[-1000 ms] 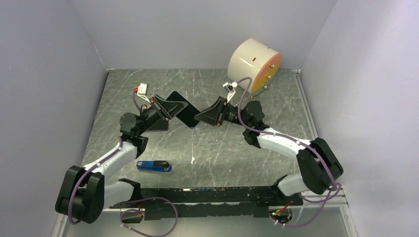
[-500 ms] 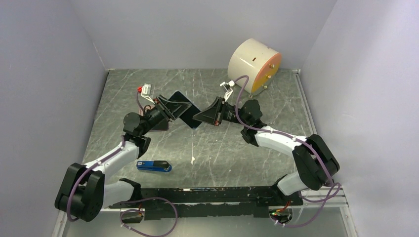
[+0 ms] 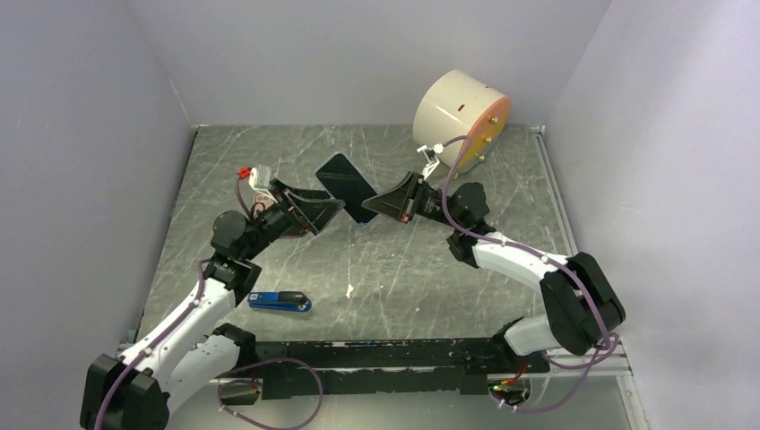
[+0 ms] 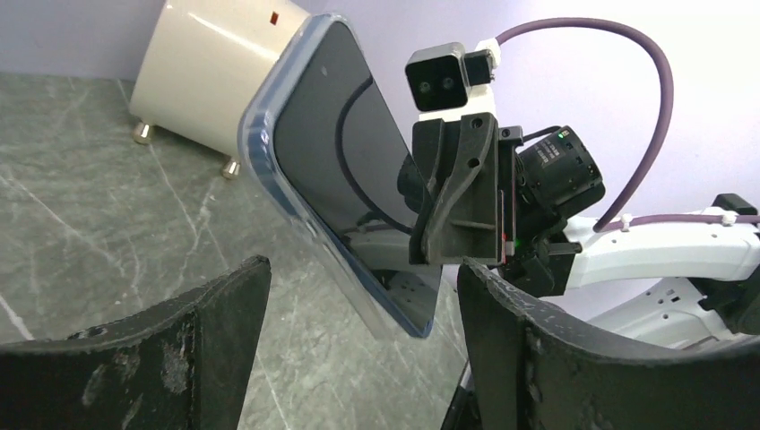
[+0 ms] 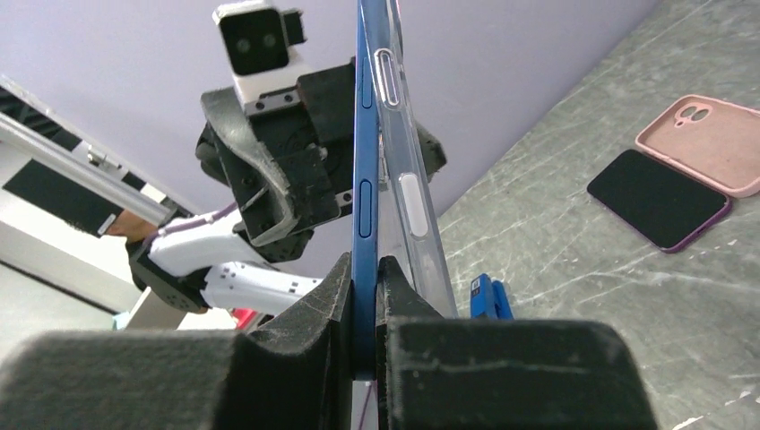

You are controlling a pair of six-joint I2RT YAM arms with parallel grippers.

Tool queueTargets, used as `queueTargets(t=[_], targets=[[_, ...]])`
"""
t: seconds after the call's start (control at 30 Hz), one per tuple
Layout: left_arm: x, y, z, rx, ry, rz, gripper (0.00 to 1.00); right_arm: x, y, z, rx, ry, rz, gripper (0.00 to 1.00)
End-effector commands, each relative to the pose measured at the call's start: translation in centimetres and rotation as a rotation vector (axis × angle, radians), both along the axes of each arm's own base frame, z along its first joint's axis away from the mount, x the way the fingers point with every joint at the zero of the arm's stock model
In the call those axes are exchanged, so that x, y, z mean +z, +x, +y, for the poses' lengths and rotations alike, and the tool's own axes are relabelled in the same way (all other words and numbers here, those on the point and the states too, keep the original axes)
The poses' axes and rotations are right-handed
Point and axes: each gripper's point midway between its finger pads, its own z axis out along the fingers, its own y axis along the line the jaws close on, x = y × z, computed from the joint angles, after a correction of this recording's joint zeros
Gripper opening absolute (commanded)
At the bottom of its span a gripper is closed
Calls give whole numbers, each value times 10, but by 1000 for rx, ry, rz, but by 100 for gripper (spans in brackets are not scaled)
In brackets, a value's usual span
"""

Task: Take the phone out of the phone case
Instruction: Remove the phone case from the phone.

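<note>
nearest the arm bases, a small blue and black object (image 3: 280,302) lies flat on the grey marbled bench (image 3: 403,269), alone and well apart from everything else.

further in, the left gripper (image 3: 318,210) hangs above the bench with its fingers spread wide and nothing between them. its wrist view looks out through that gap at the phone (image 3: 343,184), which stands just beyond the fingertips; whether any part touches cannot be told.

the phone is held in the air between the two arms, tilted, dark screen toward the left gripper. the right gripper (image 3: 372,204) is clamped on its lower end, fingers pressed together on the blue edge of the phone. the phone case (image 5: 408,193), clear plastic, is still on the phone: its rim wraps the screen's edge and corner in the left wrist view. in the right wrist view the case meets the phone's side at the far end but leans away from it toward the fingers, passing outside one of them.

on the bench in the right wrist view, a second dark phone (image 5: 659,197) lies flat just beside a pink case (image 5: 708,139).

farthest back, a white drum (image 3: 462,116) with an orange face rests near the rear wall.
</note>
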Motion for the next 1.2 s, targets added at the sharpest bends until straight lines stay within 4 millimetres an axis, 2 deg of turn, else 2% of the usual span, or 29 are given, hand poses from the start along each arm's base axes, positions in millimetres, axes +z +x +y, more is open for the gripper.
queueTargets(t=[0.0, 0.2, 0.43, 0.8, 0.93, 1.17], targets=[[1, -3, 8, 49, 59, -62, 80, 40, 4, -18, -73, 118, -60, 0], [-15, -5, -1, -14, 29, 7, 75, 46, 8, -20, -93, 141, -49, 0], [-25, -2, -19, -93, 6, 45, 60, 49, 9, -20, -92, 162, -38, 0], [-25, -5, -39, -152, 27, 37, 63, 51, 8, -20, -87, 167, -47, 0], [-26, -1, -42, -136, 20, 49, 62, 51, 6, -20, -75, 166, -49, 0], [-15, 9, -41, -102, -18, 43, 60, 42, 3, -21, -70, 153, -38, 0]])
